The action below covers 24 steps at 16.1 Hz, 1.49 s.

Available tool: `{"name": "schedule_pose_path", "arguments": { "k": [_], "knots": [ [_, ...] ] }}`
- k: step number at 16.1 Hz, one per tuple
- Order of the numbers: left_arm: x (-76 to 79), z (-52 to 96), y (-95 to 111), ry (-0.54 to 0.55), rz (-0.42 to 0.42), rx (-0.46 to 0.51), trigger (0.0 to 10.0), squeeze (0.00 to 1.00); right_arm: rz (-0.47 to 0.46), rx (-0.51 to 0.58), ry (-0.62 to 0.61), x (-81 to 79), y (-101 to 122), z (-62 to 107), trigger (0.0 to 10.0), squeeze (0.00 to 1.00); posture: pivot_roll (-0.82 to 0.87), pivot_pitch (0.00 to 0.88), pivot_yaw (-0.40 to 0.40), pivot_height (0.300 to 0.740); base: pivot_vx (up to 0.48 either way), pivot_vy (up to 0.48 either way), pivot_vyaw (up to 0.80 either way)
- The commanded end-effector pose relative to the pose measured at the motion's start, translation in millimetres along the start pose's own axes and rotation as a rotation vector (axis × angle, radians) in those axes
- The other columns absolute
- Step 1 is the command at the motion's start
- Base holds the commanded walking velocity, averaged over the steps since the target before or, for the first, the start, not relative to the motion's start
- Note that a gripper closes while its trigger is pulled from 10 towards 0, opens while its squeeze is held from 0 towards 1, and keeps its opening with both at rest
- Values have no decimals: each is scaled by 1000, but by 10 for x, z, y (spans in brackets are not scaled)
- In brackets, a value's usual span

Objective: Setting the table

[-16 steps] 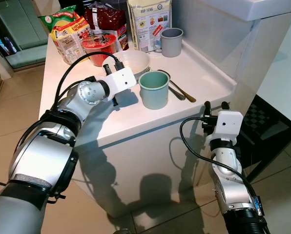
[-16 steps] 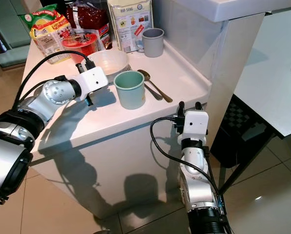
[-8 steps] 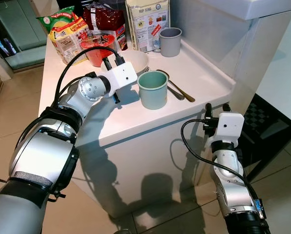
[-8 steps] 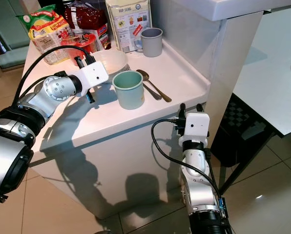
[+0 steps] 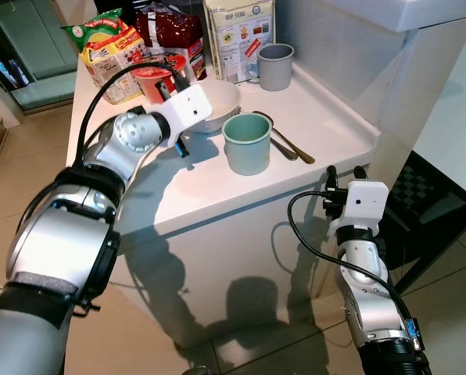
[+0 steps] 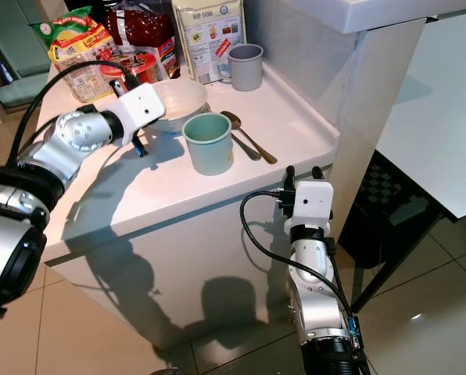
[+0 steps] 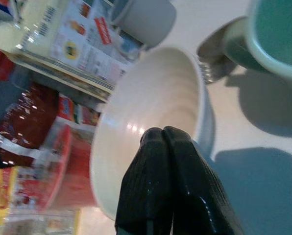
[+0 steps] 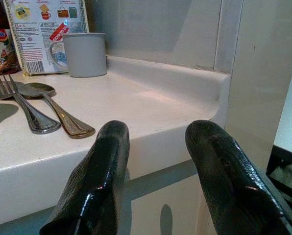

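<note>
A white table (image 5: 217,183) with a rounded front corner stands on a beige tiled floor (image 5: 14,187), its right end against a white wall block (image 5: 421,86). Along the back of the table, from the left, stand snack packets (image 5: 108,47), a red tub (image 5: 156,78), a dark red bag (image 5: 166,31), a printed white bag (image 5: 237,35) and a grey mug (image 5: 276,66). In front of these sits a white bowl (image 5: 217,101), and just to its right and nearer the front a green cup (image 5: 246,143). A fork (image 8: 26,110) and a spoon (image 5: 292,144) lie side by side just right of the cup. At far right, part of a second white table (image 6: 444,133) shows.

The left tool (image 7: 163,139) is over the table at the near left side of the bowl, its two fingers pressed together with nothing between them; the tips lie at the bowl's rim, though contact cannot be made out. The right tool (image 8: 156,142) is held about level with the table top, in front of its right corner, fingers spread apart and empty, touching nothing.
</note>
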<state>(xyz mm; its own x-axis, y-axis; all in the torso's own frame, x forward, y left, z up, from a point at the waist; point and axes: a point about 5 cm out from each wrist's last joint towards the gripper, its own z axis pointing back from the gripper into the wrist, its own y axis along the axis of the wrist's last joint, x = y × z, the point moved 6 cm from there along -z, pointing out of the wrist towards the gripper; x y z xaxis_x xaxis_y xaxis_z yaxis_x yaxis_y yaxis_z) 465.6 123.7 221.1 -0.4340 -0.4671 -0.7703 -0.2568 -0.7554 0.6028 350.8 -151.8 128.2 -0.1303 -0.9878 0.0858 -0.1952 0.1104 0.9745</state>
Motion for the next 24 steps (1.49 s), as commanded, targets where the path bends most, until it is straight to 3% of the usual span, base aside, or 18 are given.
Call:
{"name": "schedule_pose_path", "arguments": {
  "k": [1,3,4,5,6,8,14,23,24],
  "knots": [
    [-112,13,41,17,-29,-8,10000,0,3,0,14,-52,6,11,10000,0,29,0,153,740,0,0,0],
    [-183,3,97,50,61,10,10000,0,6,-3,7,-26,3,36,10000,0,23,0,153,740,0,0,0],
    [-262,12,114,94,125,22,10000,831,7,-5,5,-19,-3,41,10000,0,22,0,151,740,0,0,0],
    [-311,22,121,119,146,28,10000,1000,8,-6,6,-18,-5,44,10000,0,22,0,150,740,0,0,0],
    [-409,47,139,162,180,40,10000,1000,10,-9,8,-19,-10,49,10000,0,24,0,148,740,0,0,0],
    [-482,78,165,181,167,56,10000,1000,13,-14,13,-20,-25,51,10000,0,32,0,141,740,0,0,0],
    [-361,86,43,110,67,2,10000,1000,6,-14,20,-58,-19,40,10000,0,39,0,149,740,0,0,0],
    [-279,133,0,-2,7,-3,10000,1000,2,-22,18,-70,-43,31,10000,0,51,0,149,740,0,0,0],
    [-234,154,0,-68,-26,-5,10000,1000,2,-24,17,-65,-51,33,10000,0,53,0,149,740,0,0,0]
  ]
}}
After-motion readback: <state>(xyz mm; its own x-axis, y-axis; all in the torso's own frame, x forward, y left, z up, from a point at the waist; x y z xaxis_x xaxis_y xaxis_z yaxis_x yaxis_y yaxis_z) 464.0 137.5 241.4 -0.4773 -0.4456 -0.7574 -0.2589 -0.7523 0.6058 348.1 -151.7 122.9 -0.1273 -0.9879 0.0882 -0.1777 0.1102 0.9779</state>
